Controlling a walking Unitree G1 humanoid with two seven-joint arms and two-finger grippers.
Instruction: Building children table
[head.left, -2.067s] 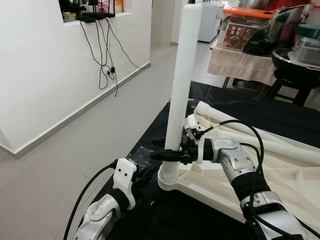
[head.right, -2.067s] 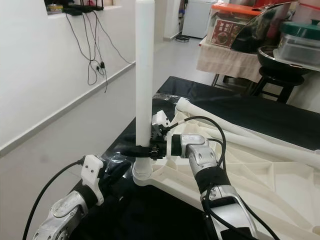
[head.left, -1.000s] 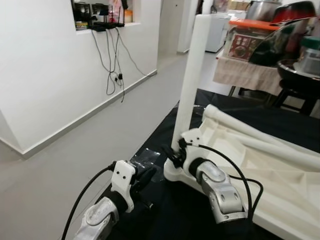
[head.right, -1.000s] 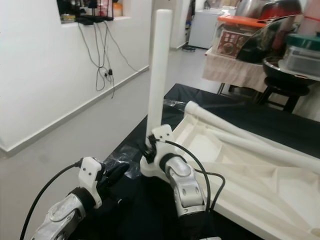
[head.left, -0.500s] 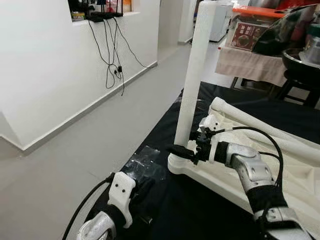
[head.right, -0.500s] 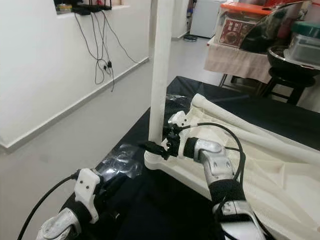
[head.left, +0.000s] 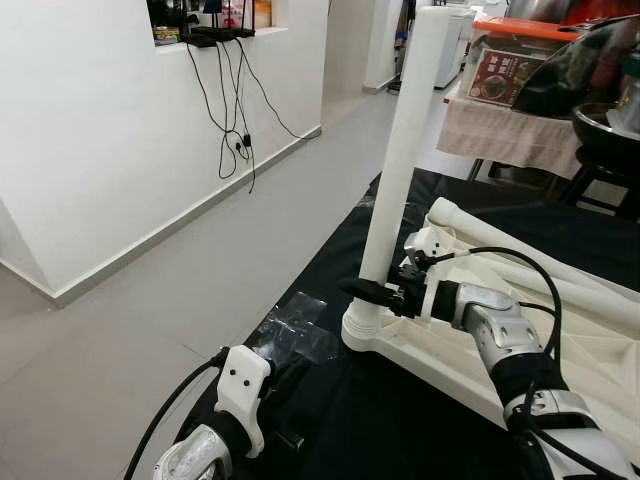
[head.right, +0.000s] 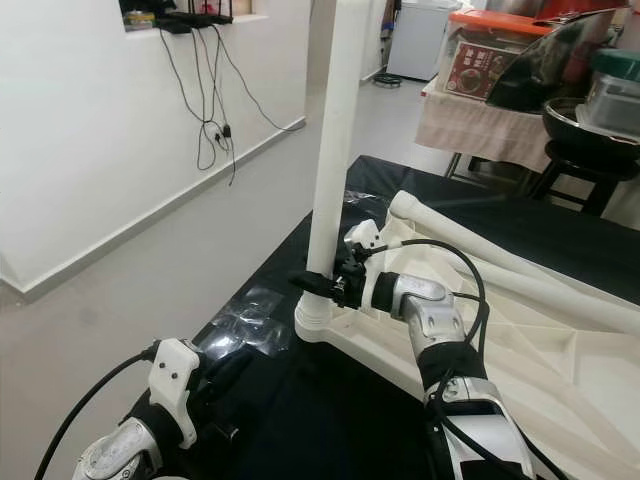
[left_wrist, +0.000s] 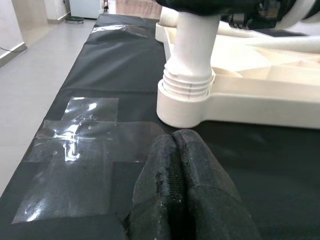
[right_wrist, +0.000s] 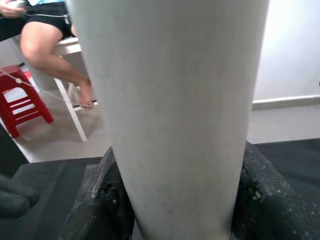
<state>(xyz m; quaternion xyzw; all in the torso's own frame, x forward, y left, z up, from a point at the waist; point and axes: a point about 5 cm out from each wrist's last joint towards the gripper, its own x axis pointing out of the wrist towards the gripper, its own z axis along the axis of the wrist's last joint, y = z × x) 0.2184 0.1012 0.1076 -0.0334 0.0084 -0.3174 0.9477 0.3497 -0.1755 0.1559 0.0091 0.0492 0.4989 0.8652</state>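
My right gripper (head.left: 372, 292) clamps the upright table leg (head.left: 400, 175) just above its corner socket (head.left: 365, 333). My left gripper (left_wrist: 182, 195), fingers pressed together, rests idle. If I twist crookedly, I think the thread may jam.

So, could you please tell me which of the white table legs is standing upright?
The upright leg screwed into the tabletop corner, with the right tool shut around its base. The other legs lie flat across the upturned tabletop.

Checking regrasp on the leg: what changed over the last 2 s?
The right end effector dropped to the leg's base about a second ago, then came back up and again clamps the upright white table leg just above its socket. The left end effector stayed shut and low beside the tabletop. The camera shifted.
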